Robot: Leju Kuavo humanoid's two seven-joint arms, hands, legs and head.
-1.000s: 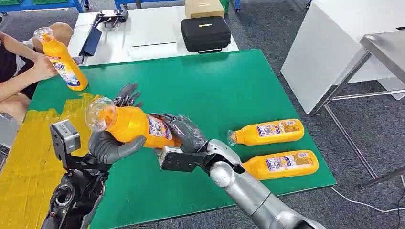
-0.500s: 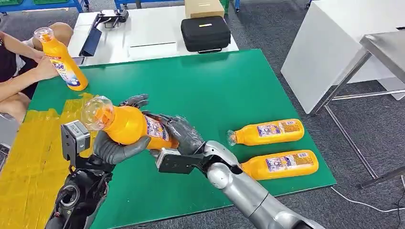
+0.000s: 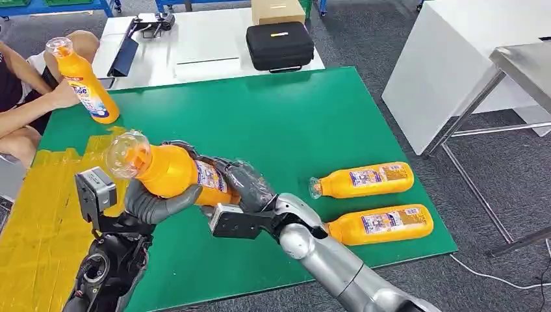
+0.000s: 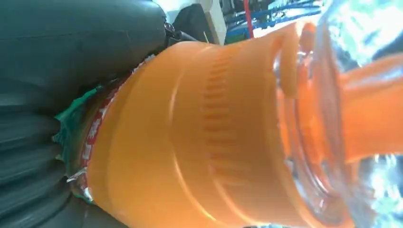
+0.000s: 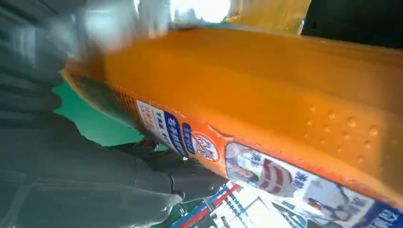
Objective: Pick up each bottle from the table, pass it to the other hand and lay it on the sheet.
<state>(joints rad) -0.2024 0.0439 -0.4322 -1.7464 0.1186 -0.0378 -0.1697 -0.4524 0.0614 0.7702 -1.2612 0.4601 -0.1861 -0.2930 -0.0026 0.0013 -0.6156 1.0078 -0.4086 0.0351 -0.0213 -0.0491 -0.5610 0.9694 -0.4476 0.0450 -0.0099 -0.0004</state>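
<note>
Bright, even overhead light fills the room and leaves only soft, short shadows on the green table [image 3: 292, 110], while both wrist views sit too close to focus, the orange bottle [image 4: 199, 142] smeared and its clear cap [image 4: 370, 28] blown out white.

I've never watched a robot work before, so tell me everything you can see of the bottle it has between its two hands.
The held bottle is orange plastic with a clear cap over its orange nozzle and a printed red, white and blue label. It is held tilted above the green table, cap end towards the yellow sheet. The left hand grips its neck end and the right hand its base end.
</note>
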